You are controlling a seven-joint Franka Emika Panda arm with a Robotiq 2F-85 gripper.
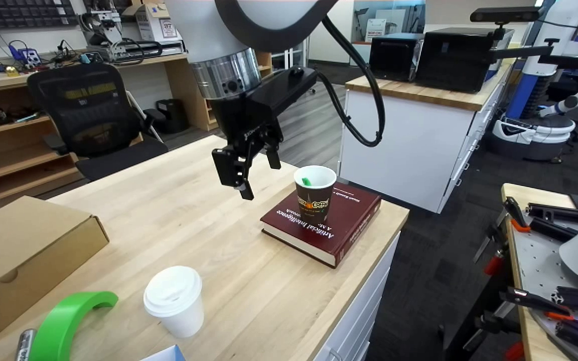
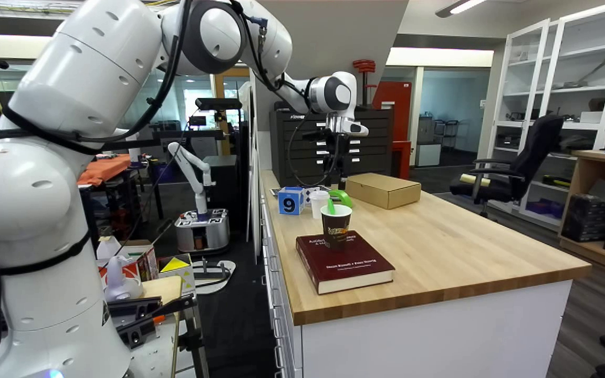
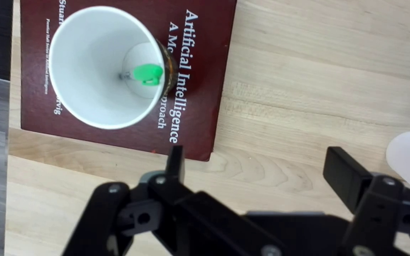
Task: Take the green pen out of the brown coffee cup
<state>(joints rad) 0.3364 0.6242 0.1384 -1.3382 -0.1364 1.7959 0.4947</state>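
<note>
Small green pen (image 3: 148, 74) inside a brown paper coffee cup (image 1: 314, 203), jaws spread wide

Its clipped green end shows close to the rim; the pen tilts, its grey tip down by the cup's floor. The coffee cup, white inside and printed with lettering, stands upright on a dark red hardcover book (image 1: 346, 215) titled "Artificial Intelligence," which lies flat near a corner of the light wooden table (image 1: 193, 225). In an exterior view the black gripper (image 1: 260, 178) hangs over the table, apart from the coffee cup, its jaws parted by a broad gap. In the wrist view one of the jaws appears near the book's corner, the other near a white paper cup with a white lid (image 1: 174, 301). Farther along the table, in both exterior views, are a bright green curved object (image 1: 63, 321) and a brown cardboard box (image 1: 33, 250). A blue cube marked with a black 9 (image 2: 290, 201) stands near the white cup.
</note>
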